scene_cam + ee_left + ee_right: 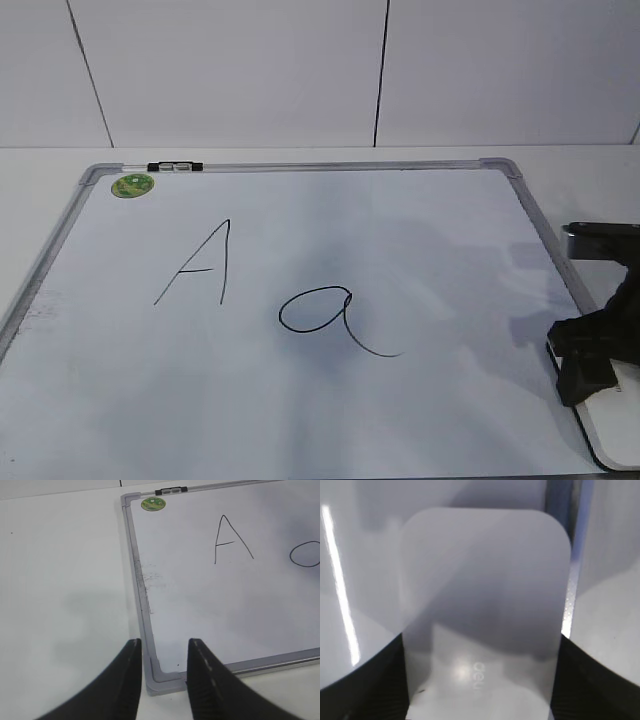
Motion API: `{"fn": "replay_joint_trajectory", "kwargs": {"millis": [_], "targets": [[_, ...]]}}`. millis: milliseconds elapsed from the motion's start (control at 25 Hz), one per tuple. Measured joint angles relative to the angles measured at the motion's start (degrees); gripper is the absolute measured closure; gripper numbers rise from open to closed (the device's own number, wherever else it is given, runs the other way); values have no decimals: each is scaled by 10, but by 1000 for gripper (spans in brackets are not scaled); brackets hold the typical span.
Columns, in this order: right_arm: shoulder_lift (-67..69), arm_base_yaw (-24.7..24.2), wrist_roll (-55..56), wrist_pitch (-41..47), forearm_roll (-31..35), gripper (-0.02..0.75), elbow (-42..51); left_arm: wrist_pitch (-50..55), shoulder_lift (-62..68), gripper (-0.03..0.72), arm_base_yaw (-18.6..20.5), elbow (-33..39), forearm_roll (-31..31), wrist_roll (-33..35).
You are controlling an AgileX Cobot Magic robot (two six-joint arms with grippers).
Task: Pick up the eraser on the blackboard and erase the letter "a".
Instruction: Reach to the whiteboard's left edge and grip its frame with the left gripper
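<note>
The blackboard (pixel 420 230) lies flat, white with a grey frame. The cursive letter "a" (pixel 320 312) is drawn near its middle; its loop shows at the right edge of the left wrist view (pixel 305 555). The white eraser (pixel 615 435) lies at the board's right edge and fills the right wrist view (pixel 485 605). My right gripper (pixel 585 375) is down over it, and its black fingers (pixel 481 650) press against both long sides. My left gripper (pixel 164 645) is open and empty above the board's near left corner (pixel 165 677).
A capital "A" (pixel 200 265) is drawn left of the "a". A green sticker (pixel 132 185) and a small black-and-white marker (pixel 175 167) sit at the board's far left edge. White table surrounds the board, with a white wall behind.
</note>
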Motion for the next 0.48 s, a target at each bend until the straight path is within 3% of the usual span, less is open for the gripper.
{"fn": "replay_joint_trajectory", "kwargs": {"millis": [480], "targets": [[-53, 0, -5, 27, -2, 200, -6, 0, 0, 454, 0, 0, 0, 0]]}}
